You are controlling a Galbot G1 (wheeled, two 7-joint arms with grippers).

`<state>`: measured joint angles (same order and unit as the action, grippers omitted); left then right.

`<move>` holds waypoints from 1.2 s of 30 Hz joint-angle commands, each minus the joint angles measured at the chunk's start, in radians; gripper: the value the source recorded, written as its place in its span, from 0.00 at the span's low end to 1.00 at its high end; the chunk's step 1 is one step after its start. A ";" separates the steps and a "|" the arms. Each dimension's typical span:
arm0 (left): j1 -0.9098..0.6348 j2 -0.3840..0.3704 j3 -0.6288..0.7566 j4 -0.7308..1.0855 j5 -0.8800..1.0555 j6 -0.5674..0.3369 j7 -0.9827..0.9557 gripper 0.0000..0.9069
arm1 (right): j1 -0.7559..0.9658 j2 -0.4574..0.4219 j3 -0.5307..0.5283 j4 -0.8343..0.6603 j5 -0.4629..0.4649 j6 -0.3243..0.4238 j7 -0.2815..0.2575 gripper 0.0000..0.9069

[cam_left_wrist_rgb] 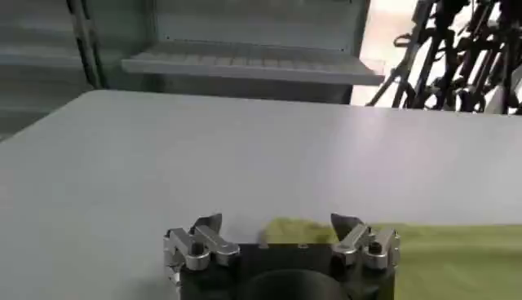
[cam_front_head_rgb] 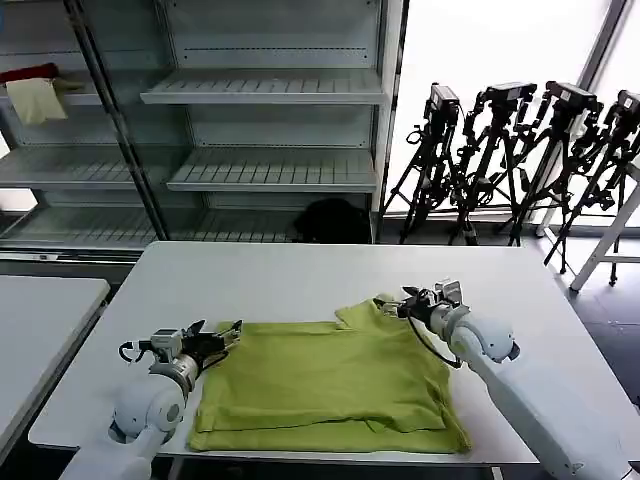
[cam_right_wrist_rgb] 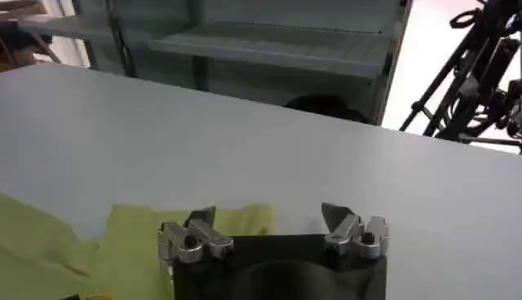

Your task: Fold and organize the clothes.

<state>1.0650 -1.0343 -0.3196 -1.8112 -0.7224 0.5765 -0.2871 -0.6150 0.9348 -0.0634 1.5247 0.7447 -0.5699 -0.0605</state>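
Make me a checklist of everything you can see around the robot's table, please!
Surface: white table, bare around the shirt.
Job's things: lime T-shirt lying partly folded near the front edge, sleeve sticking out by the right gripper.
Clutter: nothing seen on the table.
Grippers: left gripper open at the shirt's left far corner; right gripper open at the shirt's right far corner.
Cables: black cable along the right arm.
Surroundings: grey shelves with red and cream cloths; black tripods.
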 commanded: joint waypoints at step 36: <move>0.028 0.000 -0.001 -0.069 0.009 -0.039 0.036 0.00 | -0.095 -0.030 0.045 0.123 -0.035 0.084 -0.015 0.00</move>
<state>1.1004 -1.0379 -0.3195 -1.8564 -0.7115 0.5593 -0.2544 -0.6998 0.9147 -0.0284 1.6141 0.7147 -0.5165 -0.0778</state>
